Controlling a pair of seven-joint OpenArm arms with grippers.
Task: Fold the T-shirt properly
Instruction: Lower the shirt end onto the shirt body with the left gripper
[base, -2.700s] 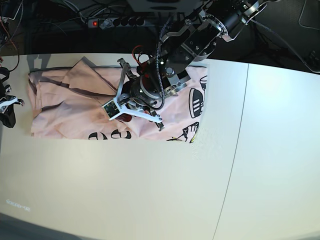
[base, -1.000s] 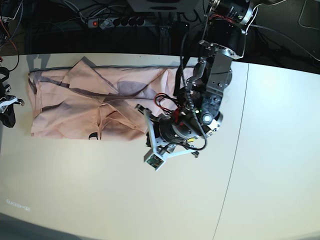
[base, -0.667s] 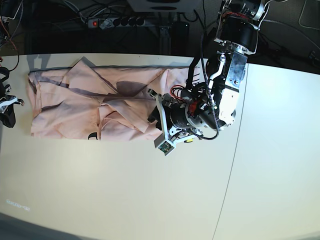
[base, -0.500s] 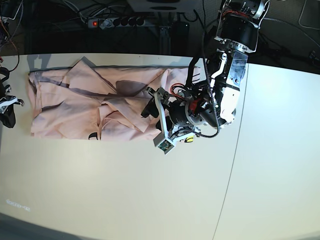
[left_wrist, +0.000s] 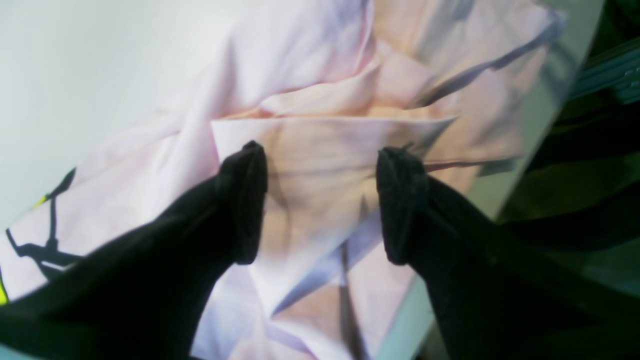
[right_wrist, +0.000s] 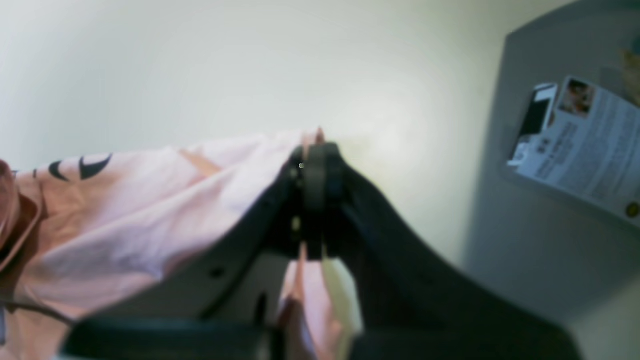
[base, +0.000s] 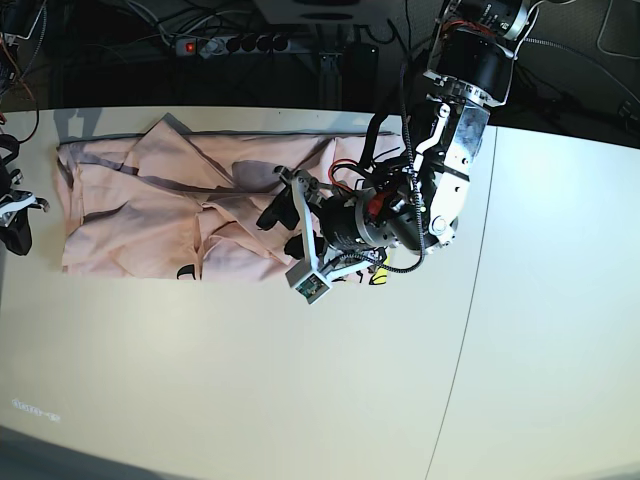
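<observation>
Over the table (base: 300, 380) in the base view, the left gripper (base: 283, 232) has swung back above the T-shirt (base: 150, 210). Left wrist view: jaws released, spread above pink folds. Right wrist view: right gripper (right_wrist: 315, 165) shut on nothing, clear of the T-shirt's edge.

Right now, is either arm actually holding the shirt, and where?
The right tool is shut but empty, clear of the shirt. The left tool is open above it, holding nothing.

Even overhead light brightens the white table (base: 250, 380), dark beyond its far edge; wrist views are soft and blurred, with glare on the tabletop and bowed edges.
</observation>
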